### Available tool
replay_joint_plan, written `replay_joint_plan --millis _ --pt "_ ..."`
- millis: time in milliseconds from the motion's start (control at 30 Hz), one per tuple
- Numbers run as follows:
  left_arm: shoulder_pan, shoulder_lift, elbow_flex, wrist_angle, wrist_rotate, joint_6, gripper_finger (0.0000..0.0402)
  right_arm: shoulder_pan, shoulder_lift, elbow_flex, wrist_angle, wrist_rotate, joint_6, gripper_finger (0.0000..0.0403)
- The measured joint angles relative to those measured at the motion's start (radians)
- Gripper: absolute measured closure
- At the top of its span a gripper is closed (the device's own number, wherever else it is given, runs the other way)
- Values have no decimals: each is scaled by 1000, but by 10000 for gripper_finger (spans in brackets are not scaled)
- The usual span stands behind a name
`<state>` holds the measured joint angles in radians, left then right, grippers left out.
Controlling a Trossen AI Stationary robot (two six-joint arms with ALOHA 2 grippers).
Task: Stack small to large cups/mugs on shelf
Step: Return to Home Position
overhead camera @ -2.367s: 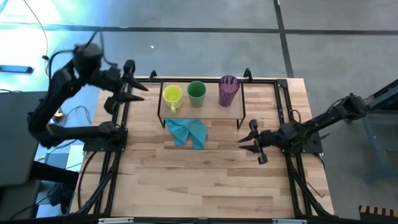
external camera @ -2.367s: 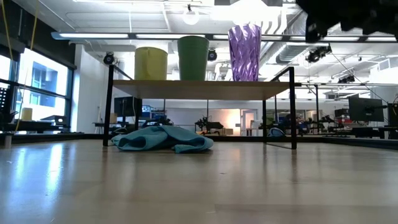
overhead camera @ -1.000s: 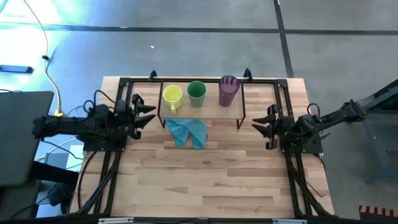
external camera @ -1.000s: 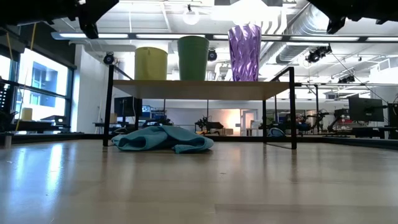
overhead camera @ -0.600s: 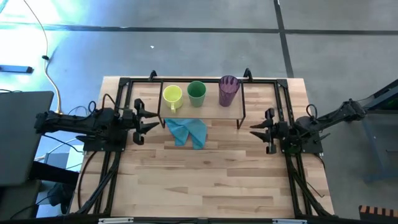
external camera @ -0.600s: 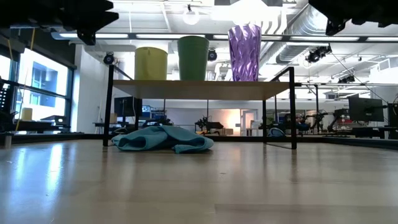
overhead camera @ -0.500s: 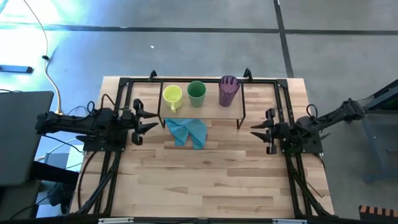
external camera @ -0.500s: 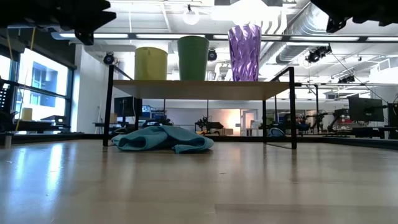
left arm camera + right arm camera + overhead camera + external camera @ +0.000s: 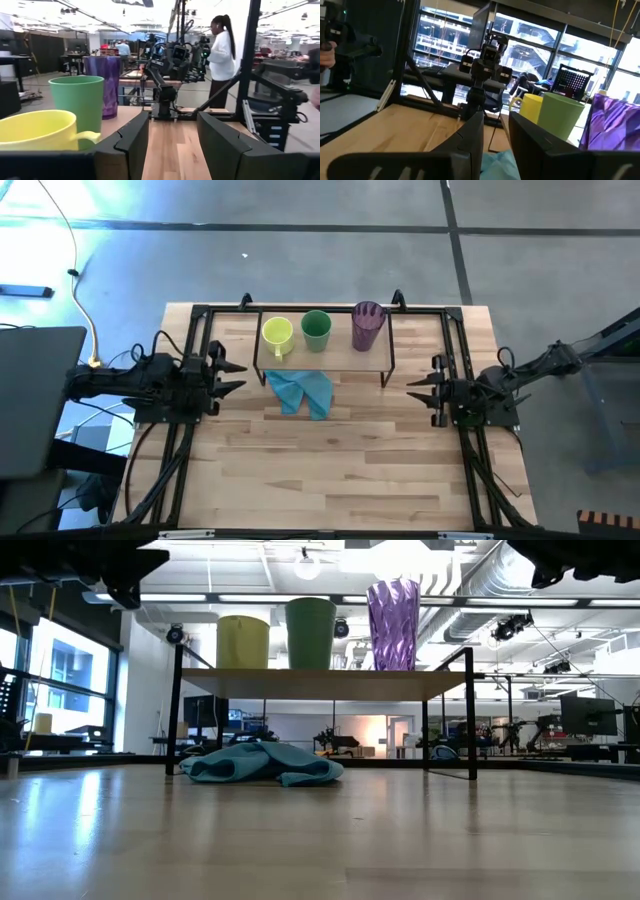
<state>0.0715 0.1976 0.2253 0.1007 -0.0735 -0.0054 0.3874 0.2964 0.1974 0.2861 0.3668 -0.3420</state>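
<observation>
Three cups stand in a row on the shelf (image 9: 322, 352), each on its base. The yellow-green mug (image 9: 277, 333) is leftmost, its handle toward the table's near edge. The green cup (image 9: 316, 328) is in the middle and the purple tumbler (image 9: 367, 323) is rightmost. The low view shows them as the mug (image 9: 243, 642), the green cup (image 9: 311, 633) and the tumbler (image 9: 393, 625). My left gripper (image 9: 232, 377) is open, left of the shelf, pointing right. My right gripper (image 9: 420, 393) is open, right of the shelf, pointing left. Neither touches anything.
A light blue cloth (image 9: 302, 390) lies crumpled on the table in front of the shelf, partly under its near edge. Black rails (image 9: 195, 340) frame the table's left, right and far sides. Bare wood fills the near half. A person (image 9: 220, 50) stands beyond the table.
My left gripper has come down a good way toward the table, with only a small level shift. My right gripper has shifted a little and risen slightly. The cups and the cloth have stayed where they were.
</observation>
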Motion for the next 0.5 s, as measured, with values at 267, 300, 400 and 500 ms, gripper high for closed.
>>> replay_joint_plan --millis 267,300,400,500 --pt "0 -7 0 -4 10 -2 245 0 -125 0 -82 0 17 320" --pt "0 -7 0 -9 10 -2 245 0 -145 0 -107 -1 34 320" --pt "0 -7 0 -24 10 -10 245 -3 -209 4 -217 -30 105 320" --pt "0 -7 0 -24 10 -18 245 -15 -268 21 -293 -118 135 320"
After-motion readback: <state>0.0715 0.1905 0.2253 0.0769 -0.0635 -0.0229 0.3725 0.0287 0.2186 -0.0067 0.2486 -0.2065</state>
